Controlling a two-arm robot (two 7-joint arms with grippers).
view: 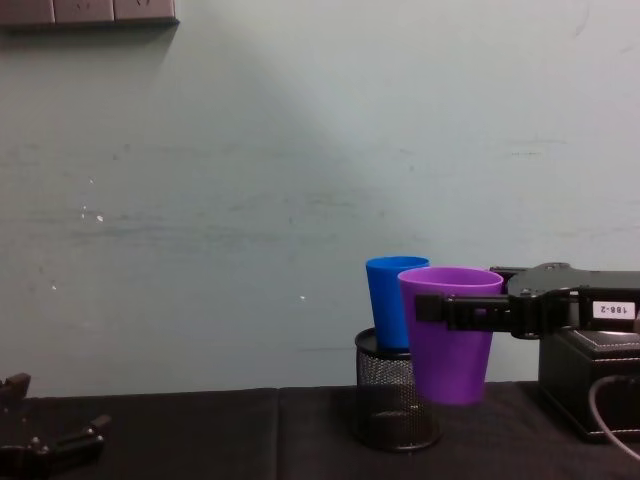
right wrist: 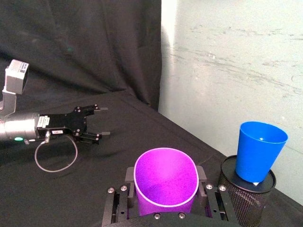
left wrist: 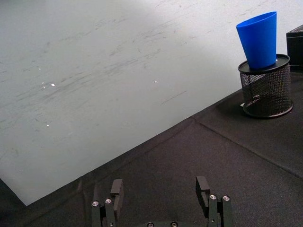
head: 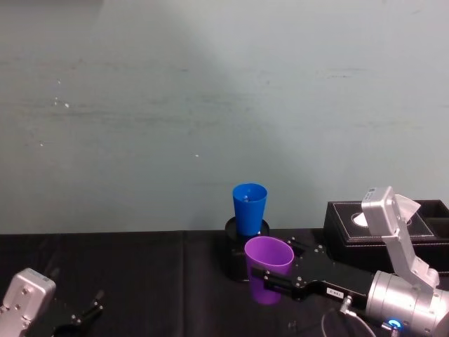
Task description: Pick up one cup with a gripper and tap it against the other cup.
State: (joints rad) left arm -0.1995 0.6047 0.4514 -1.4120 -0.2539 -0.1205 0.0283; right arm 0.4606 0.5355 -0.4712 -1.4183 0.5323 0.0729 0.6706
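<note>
Right gripper [view: 458, 311] squeezes the purple cup [view: 450, 350], held up just beside the blue cup [view: 385, 300]. Next, probably a tiny nudge to tap it. Left gripper [left wrist: 160, 188] rests open, well apart.

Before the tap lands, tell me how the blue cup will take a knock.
The blue cup looks like thin plastic, so probably light. It stands narrow-end down on top of the upturned mesh pen holder, so it may rock or tilt. The right gripper, shut on the purple cup, should tap gently; the left gripper rests open.
</note>
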